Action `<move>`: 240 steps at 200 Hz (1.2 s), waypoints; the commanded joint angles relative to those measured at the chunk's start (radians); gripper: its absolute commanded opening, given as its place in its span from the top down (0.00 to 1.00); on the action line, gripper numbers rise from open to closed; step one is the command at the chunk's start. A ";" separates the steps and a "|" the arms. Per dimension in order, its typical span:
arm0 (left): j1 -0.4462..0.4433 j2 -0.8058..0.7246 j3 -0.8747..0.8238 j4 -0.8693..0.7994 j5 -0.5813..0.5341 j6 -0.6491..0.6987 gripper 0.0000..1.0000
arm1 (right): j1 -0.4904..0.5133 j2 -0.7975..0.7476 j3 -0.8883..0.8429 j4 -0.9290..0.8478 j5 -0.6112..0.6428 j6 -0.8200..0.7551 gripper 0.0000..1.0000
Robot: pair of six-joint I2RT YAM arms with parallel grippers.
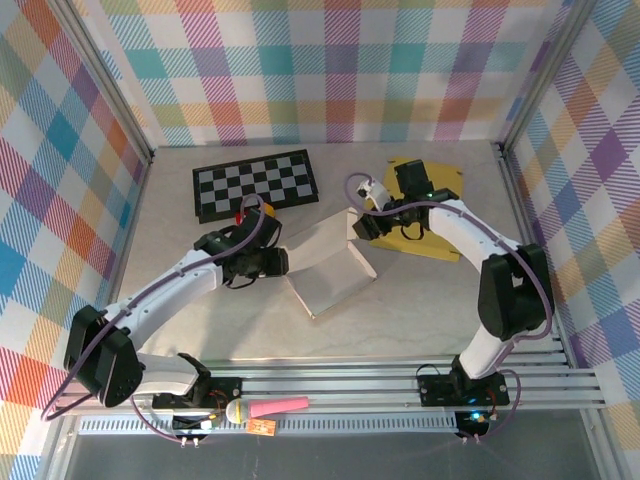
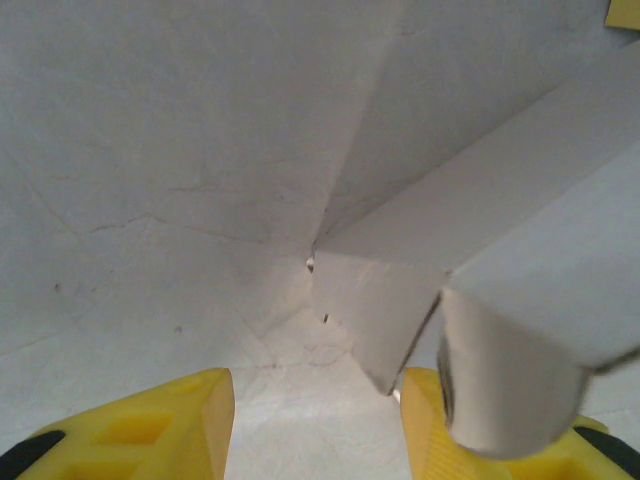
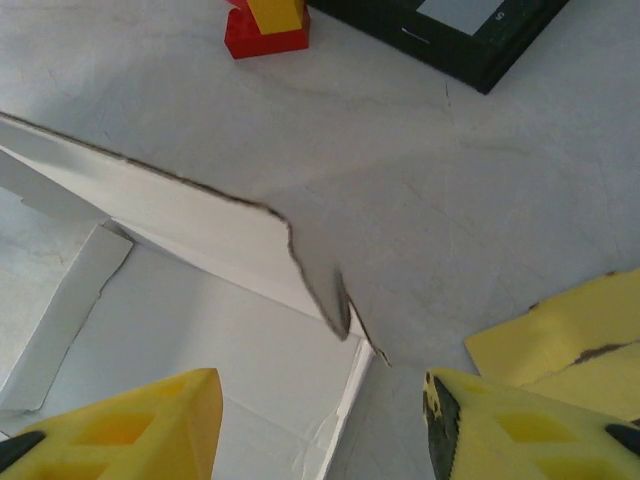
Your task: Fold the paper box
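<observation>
Lying btwn left gripper (image 1: pixel 282 262) & right gripper (image 1: pixel 358 226): paper box (image 1: pixel 330 275); both jaws apart.

White paper box (image 1: pixel 325 270) (black-and-white checkered board (image 1: pixel 255 185))

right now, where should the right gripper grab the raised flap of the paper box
Take the raised flap near its ragged free corner, coming in from beyond that corner, where the right gripper is. The flap stands up off the table as a thin sheet, so open jaws can probably straddle it, one on each face.
</observation>
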 commanded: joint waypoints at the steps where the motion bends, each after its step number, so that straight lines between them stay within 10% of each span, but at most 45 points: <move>1: -0.007 0.027 0.038 0.038 -0.024 -0.003 0.54 | 0.001 0.021 0.041 0.013 -0.056 -0.042 0.45; 240: -0.002 0.169 0.137 0.048 -0.066 0.062 0.89 | 0.048 0.083 0.115 -0.019 0.058 0.016 0.73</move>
